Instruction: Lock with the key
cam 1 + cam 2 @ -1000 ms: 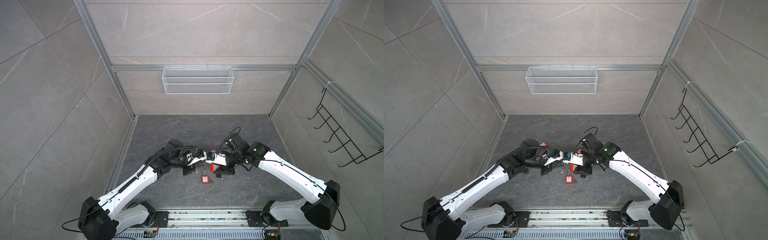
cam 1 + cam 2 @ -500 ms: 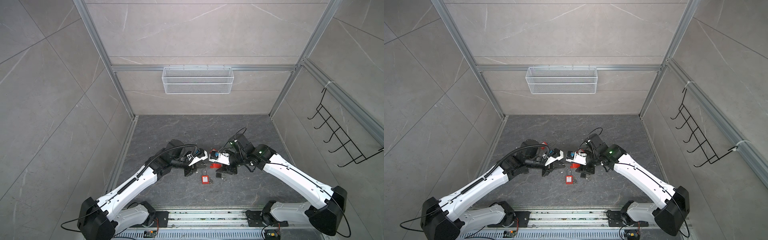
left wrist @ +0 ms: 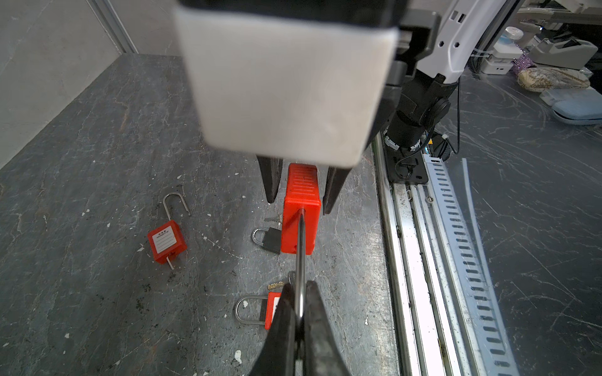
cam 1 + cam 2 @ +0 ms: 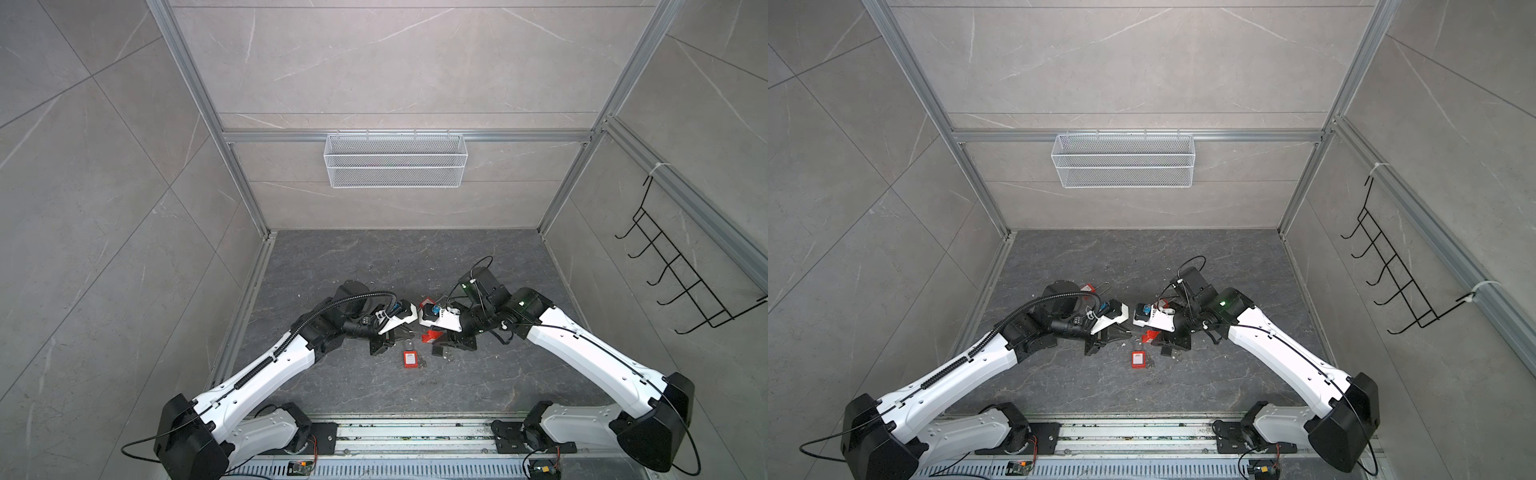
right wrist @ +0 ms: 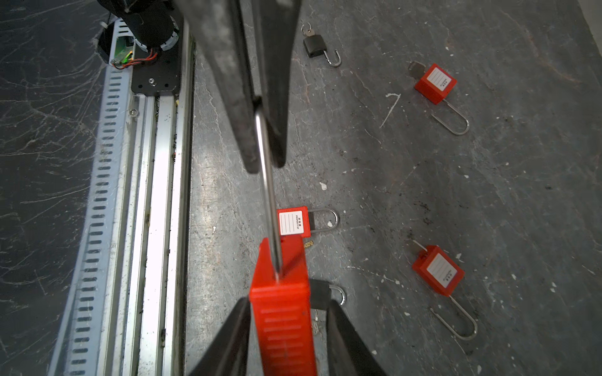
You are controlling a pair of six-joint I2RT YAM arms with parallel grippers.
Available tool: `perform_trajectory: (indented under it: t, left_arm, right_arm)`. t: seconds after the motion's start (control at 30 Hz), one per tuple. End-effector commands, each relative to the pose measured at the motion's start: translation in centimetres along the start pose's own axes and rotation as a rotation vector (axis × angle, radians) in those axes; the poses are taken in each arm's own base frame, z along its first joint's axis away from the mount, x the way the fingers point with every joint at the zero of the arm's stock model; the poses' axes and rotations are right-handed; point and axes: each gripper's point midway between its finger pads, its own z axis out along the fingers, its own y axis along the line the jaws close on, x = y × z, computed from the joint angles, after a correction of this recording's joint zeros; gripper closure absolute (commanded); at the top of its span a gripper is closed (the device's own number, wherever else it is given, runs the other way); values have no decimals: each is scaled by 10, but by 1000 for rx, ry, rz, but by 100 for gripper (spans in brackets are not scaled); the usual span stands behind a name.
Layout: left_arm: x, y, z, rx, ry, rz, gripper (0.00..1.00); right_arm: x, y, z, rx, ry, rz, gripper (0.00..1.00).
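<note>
Dark floor (image 5: pixel 488 195); three red padlocks (image 5: pixel 438 270); two black padlocks (image 5: pixel 314 45); one held padlock (image 5: pixel 282 319).

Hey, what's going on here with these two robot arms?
They're working one red padlock between them. The left hand is shut on its shackle, and the right hand straddles the body, jaws not quite clamped. Other padlocks lie on the floor, some with keys in them.

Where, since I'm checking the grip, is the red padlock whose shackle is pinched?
In a top view the red padlock is mid-floor between the arms, left gripper shut on its shackle, right gripper open around its body.
</note>
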Motion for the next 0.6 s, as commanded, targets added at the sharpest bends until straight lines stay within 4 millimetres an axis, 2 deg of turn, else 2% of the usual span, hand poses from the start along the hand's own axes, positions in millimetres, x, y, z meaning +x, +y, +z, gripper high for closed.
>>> perform_trajectory:
  t: [0.0, 0.23, 0.57]
  left_arm:
    - [-27, -5, -11, 3, -70, 45, 100]
    - [-26, -3, -9, -21, -68, 74, 100]
    - [-32, -8, -6, 22, -90, 55, 100]
  right_arm:
    - [-4, 12, -2, -67, -31, 11, 62]
    - [-11, 21, -1, -132, -62, 32, 68]
    - [-21, 16, -5, -105, -114, 12, 74]
